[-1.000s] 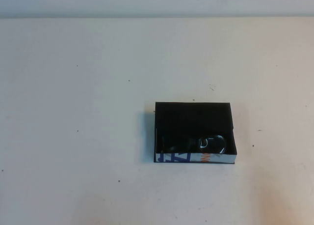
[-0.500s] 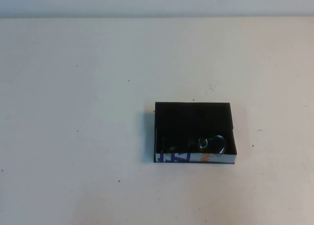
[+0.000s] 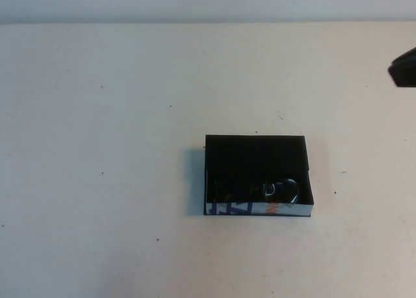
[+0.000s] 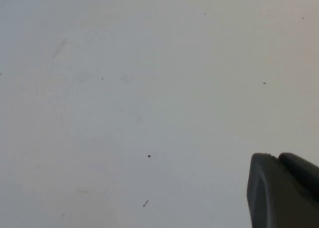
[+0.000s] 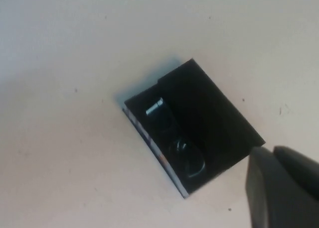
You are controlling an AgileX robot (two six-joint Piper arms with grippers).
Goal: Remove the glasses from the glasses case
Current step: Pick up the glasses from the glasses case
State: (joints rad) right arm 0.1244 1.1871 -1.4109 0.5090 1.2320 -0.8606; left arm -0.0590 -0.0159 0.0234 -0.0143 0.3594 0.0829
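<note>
Black right claw (image 3: pixel 404 68) has newly entered at the high view's right edge, well apart from the flat black rectangular glasses case (image 3: pixel 257 174); fingers' state unreadable. Black thick-framed plastic glasses (image 3: pixel 281 190) lie inside. Left claw (image 4: pixel 281 190) over bare off-white worktop (image 3: pixel 104 181), state likewise unreadable.

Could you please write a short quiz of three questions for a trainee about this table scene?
1. True or false: the black thick-framed plastic glasses lie inside the open flat rectangular black glasses case.
2. Which gripper shows at the high view's edge? A) left B) right
3. Fill in: the case's white side has blue and ____ letters.

Key: 1 true. 2 B: the right gripper is at the far right; the left gripper shows only in its wrist view, over bare table. 3 orange.
</note>
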